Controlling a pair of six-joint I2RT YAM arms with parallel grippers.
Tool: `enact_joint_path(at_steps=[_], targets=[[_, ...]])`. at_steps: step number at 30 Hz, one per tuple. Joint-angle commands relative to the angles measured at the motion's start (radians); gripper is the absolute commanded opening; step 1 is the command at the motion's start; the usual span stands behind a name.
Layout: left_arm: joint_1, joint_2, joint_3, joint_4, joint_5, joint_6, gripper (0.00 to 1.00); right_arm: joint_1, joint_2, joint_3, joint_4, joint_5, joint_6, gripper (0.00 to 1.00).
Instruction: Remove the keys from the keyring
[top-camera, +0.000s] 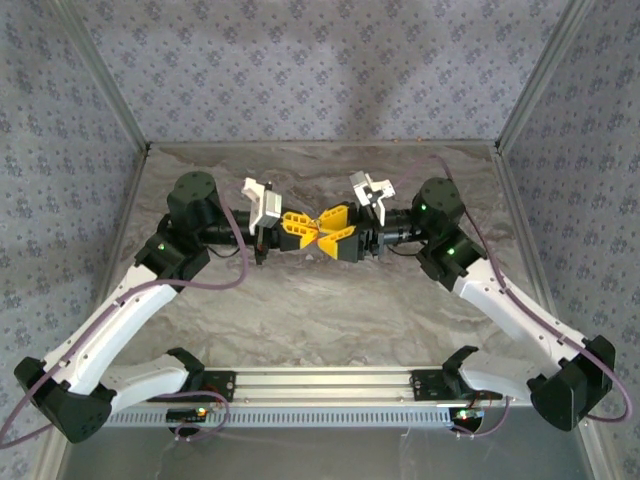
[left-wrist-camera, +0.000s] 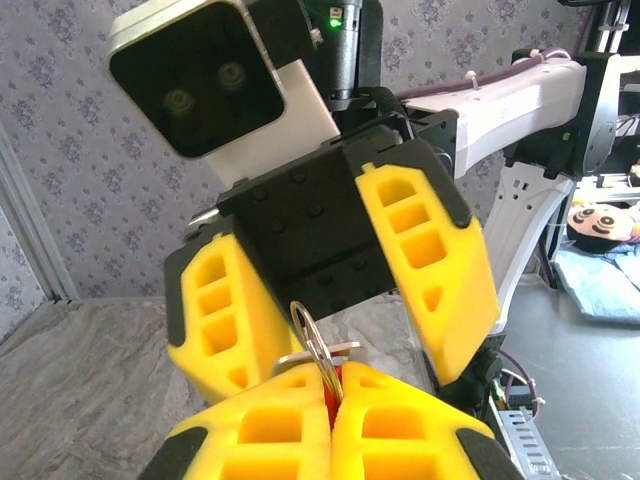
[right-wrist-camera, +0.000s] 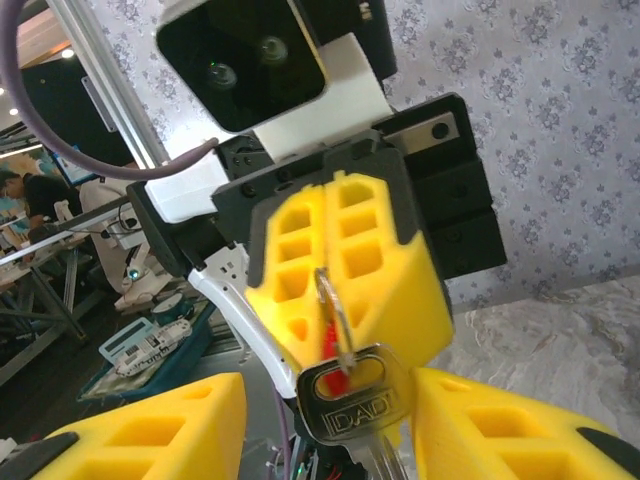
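Right gripper (right-wrist-camera: 330, 388): its own yellow fingers (right-wrist-camera: 150, 430) are seen nearest the right wrist lens, one at each lower corner. They are spread apart, so the jaws are held open around the key. Whether either finger touches the key cannot be told.
Key (right-wrist-camera: 352, 398): a silvery key head stamped DAD is hung in the gap between those spread fingers. Its blade is cut off by the lower edge of the view.
Keyring (right-wrist-camera: 330, 305): a thin metal ring is threaded through the hole in the key head. A small red piece (right-wrist-camera: 342, 380) is glimpsed at that hole. The upper part of the ring is pinched in the seam of the opposite gripper.
Left gripper (left-wrist-camera: 335, 400): it is closed, with its two yellow pads pressed together on the keyring. In the left wrist view, the ring and a spot of red are seen standing up out of that seam.
Meeting point: in the top view, both grippers are brought tip to tip over the middle of the table (top-camera: 320, 320). The keyring is held between them, clear of the surface.
Table: a marbled grey-brown top is seen, walled by patterned wallpaper (top-camera: 320, 70).
Wrist cameras: a white-cased camera (left-wrist-camera: 200, 75) is mounted above each gripper.
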Motion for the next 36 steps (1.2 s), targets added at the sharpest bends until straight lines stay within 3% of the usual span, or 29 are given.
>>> enact_joint_path(at_steps=[1,7,8,9,10,15,19,24,29,36], targets=[[0.004,-0.019,0.002,0.011,0.011,0.007,0.0,0.008,-0.01,0.014,0.032,-0.008,0.012,0.38],[0.004,-0.021,0.004,0.017,0.004,0.005,0.0,0.01,-0.004,0.01,0.044,-0.013,0.024,0.16],[0.004,-0.021,0.002,0.024,0.009,-0.001,0.0,0.009,-0.003,0.007,0.052,-0.013,0.028,0.24],[0.004,-0.019,0.003,0.033,0.017,-0.008,0.0,0.008,0.0,0.006,0.059,-0.014,0.032,0.46],[0.004,-0.018,0.003,0.04,0.026,-0.014,0.0,0.009,0.003,0.006,0.06,-0.013,0.033,0.56],[0.003,-0.019,0.003,0.086,0.049,-0.05,0.0,0.016,0.028,0.023,0.07,-0.05,0.045,0.57],[0.003,-0.018,0.006,0.109,0.059,-0.064,0.0,0.026,0.045,0.035,0.075,-0.085,0.056,0.56],[0.005,-0.011,0.01,0.123,0.072,-0.078,0.0,0.017,0.044,0.034,0.147,-0.117,0.115,0.4],[0.019,-0.014,0.002,0.099,0.072,-0.068,0.0,-0.014,0.003,0.018,0.161,-0.121,0.134,0.39],[0.023,-0.011,-0.008,0.101,0.067,-0.065,0.0,-0.012,-0.008,0.038,0.108,-0.111,0.116,0.3]])
